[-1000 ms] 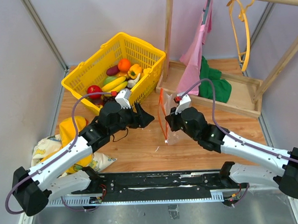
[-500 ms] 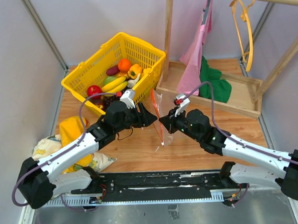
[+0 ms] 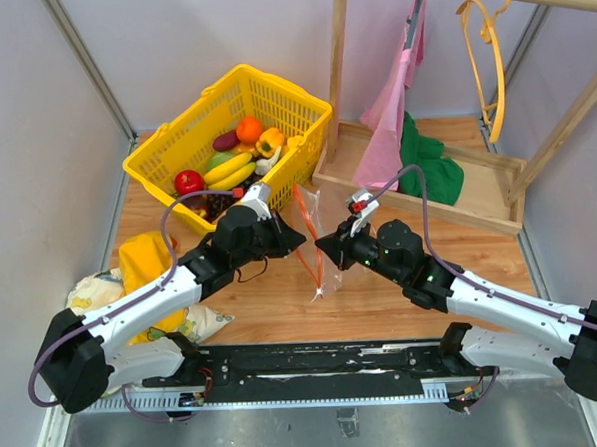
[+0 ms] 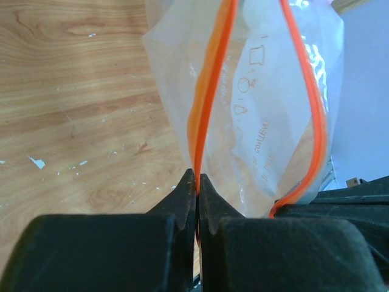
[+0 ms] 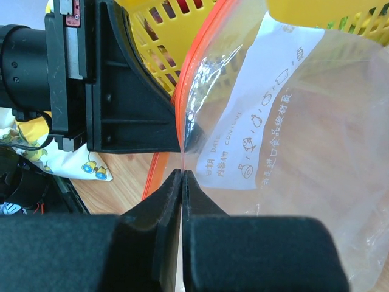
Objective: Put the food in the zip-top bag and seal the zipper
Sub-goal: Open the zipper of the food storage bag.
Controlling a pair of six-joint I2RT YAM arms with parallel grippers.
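The left gripper (image 4: pixel 197 182) is clamped shut on one lip of the zipper (image 4: pixel 209 91), and the red strip runs straight away from its fingertips. The right gripper (image 5: pixel 182 176) is clenched on the other lip just opposite. The two sets of fingers face each other with only the bag (image 4: pixel 267 121) between them.

The bag hangs off the table (image 3: pixel 273 305) between the arms. From above it shows edge-on as a narrow sliver, its long axis running from the far side toward the near edge. In the left wrist view the two red lips spread apart beyond the pinch, so the mouth gapes. The white label (image 5: pixel 267 121) faces the right wrist camera.

The food (image 3: pixel 230 162) lies in the basket (image 3: pixel 182 118), beyond the left gripper, with the basket's near corner close to the far end of the bag. A rack base (image 3: pixel 482 189) sits beyond the right arm. A cloth bundle (image 3: pixel 146 267) lies beside the left arm. Bare wood shows under the bag and toward the near edge.
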